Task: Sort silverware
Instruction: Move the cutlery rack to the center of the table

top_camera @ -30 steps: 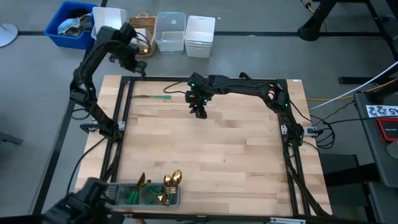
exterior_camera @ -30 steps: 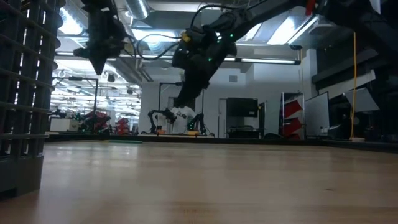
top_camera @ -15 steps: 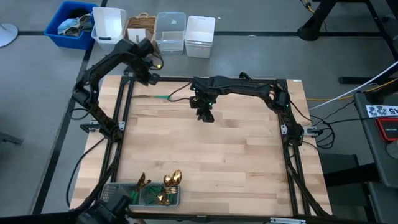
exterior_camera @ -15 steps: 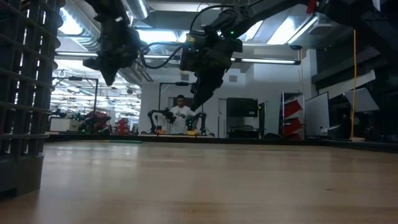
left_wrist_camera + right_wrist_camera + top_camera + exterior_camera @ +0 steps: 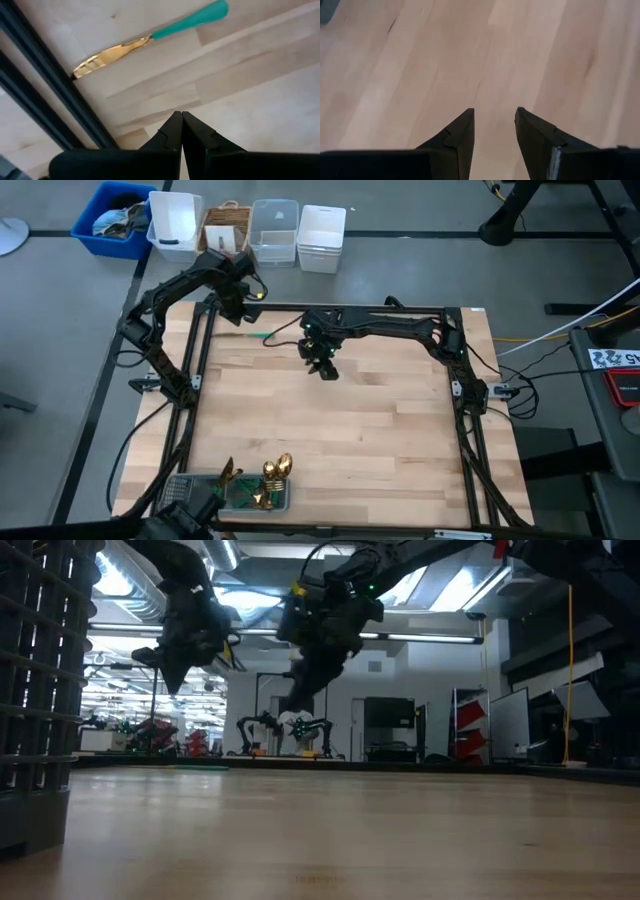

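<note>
Left pincer [image 5: 181,131]: we see its two dark fingers pressed together with nothing between them, hanging above the worktop's far-left corner [image 5: 236,292].

Knife [image 5: 150,37]: one piece of silverware lies flat on the wooden worktop [image 5: 350,430] just ahead of the left pincer. Its gold blade points toward the black frame rail [image 5: 60,107], the tip at or almost at the rail, and its teal handle stretches away from it. In the high view we make out the green handle [image 5: 255,335] near the far edge, between the two pincers.

Right pincer [image 5: 494,131]: we see its fingers spread apart with bare wood between them, holding nothing. It hovers over the far middle of the worktop [image 5: 320,360], near the knife's handle end but apart from it.

Sorted silverware [image 5: 270,475]: gold heads and teal handles stand in the grey mesh tray [image 5: 185,490] at the near-left edge, well apart from both arms.

Bins [image 5: 285,230]: we note several containers on the floor beyond the far edge.
</note>
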You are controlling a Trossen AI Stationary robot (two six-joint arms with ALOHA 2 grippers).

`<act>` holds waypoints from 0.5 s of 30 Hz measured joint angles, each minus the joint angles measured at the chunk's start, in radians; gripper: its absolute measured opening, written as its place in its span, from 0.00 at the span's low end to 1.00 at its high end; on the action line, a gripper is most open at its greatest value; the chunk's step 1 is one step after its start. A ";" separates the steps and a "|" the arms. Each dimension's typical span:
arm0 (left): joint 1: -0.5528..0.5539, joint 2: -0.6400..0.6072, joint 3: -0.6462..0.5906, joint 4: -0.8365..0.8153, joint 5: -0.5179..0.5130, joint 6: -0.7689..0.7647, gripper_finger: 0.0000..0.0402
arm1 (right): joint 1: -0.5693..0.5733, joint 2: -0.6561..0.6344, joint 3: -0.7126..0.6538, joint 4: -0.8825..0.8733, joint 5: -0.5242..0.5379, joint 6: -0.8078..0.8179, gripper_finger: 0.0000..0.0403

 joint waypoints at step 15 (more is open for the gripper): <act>-0.056 0.049 -0.002 0.104 -0.157 -0.091 0.00 | -0.002 0.001 0.000 0.045 0.066 0.018 0.35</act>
